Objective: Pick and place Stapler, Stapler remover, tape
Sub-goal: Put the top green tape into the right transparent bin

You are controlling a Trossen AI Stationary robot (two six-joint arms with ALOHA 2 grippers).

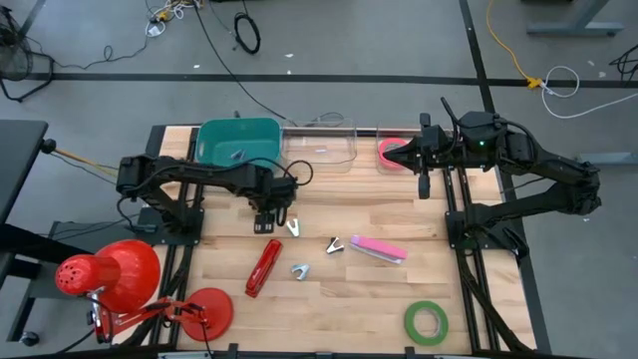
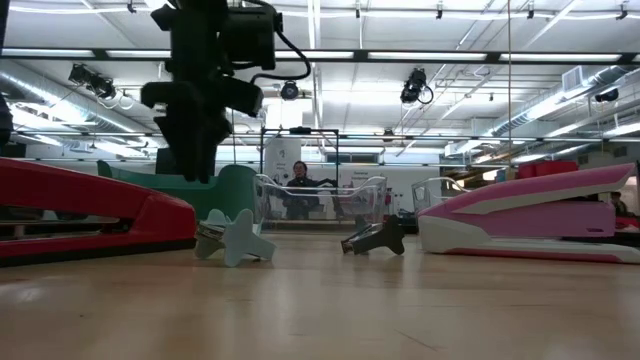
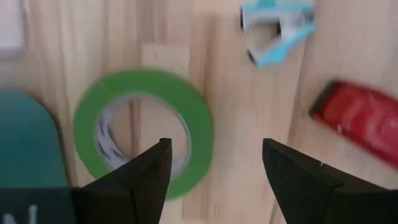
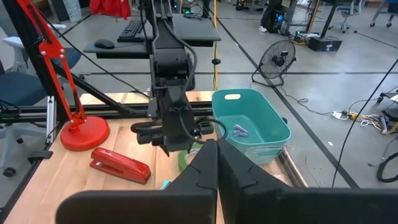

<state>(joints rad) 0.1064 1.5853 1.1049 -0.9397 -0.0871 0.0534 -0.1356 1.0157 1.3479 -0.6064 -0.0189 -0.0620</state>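
While the left gripper [image 1: 272,220] hangs open over the table [image 1: 399,214] just in front of the teal bin [image 1: 237,141], its own camera looks down between the spread fingers [image 3: 146,177] at a green tape roll [image 3: 143,129] lying flat on the wood: a thin bright-green ring with a whitish inner core and an open centre through which the planks show. Nothing is held between the fingers. The roll lies beside the teal bin's rounded end [image 3: 28,140], with a small light-blue staple remover [image 3: 278,29] and the red stapler [image 3: 364,121] farther out on the boards. From above, the red stapler [image 1: 263,267] lies toward the front edge, left of centre, with three small staple removers [image 1: 299,269] scattered near the middle and a pink-and-white stapler [image 1: 377,248] to their right. A second green tape roll [image 1: 426,322] lies flat near the front right corner. A red-pink ring [image 1: 392,153] lies at the back edge, right of the clear bin [image 1: 319,145], just beside the right gripper [image 1: 423,185], whose fingers are pressed together on nothing. A red desk lamp [image 1: 115,279] occupies the front left corner.
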